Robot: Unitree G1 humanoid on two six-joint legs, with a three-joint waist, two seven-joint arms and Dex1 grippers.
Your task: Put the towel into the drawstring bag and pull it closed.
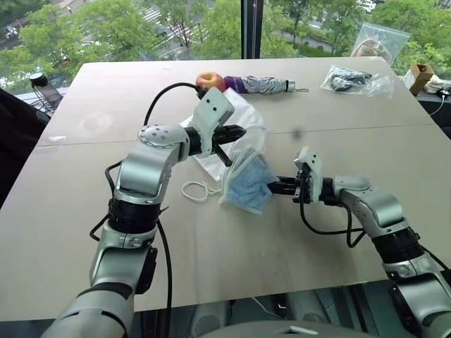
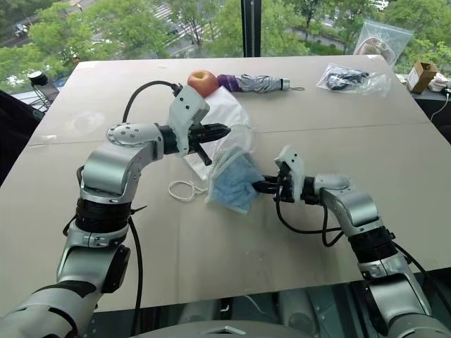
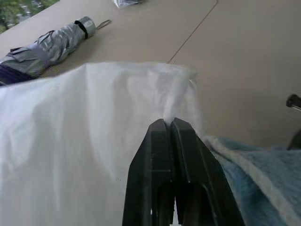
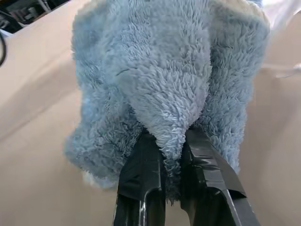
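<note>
Grippers meet near the middle of the beige table (image 1: 366,232) in front of you. Your right gripper (image 1: 270,187) points left and pinches a fold of the towel (image 1: 248,184) between its two black fingers; the right wrist view shows the fuzzy light blue cloth bunched over the fingertips (image 4: 141,160). The towel is partly inside the mouth of the drawstring bag (image 1: 243,127), which drapes over its upper side. Just beyond, your left gripper (image 1: 242,132) is clamped on the bag's thin white fabric, fingers pressed together on it, lifting that edge off the table. The bag's white looped cords (image 1: 199,190) lie on the table to the left of the towel. Farther back, an apple (image 1: 210,81) touches a folded grey-and-purple umbrella (image 1: 264,85). At the far right lies a clear bag of dark items (image 1: 352,81)
</note>
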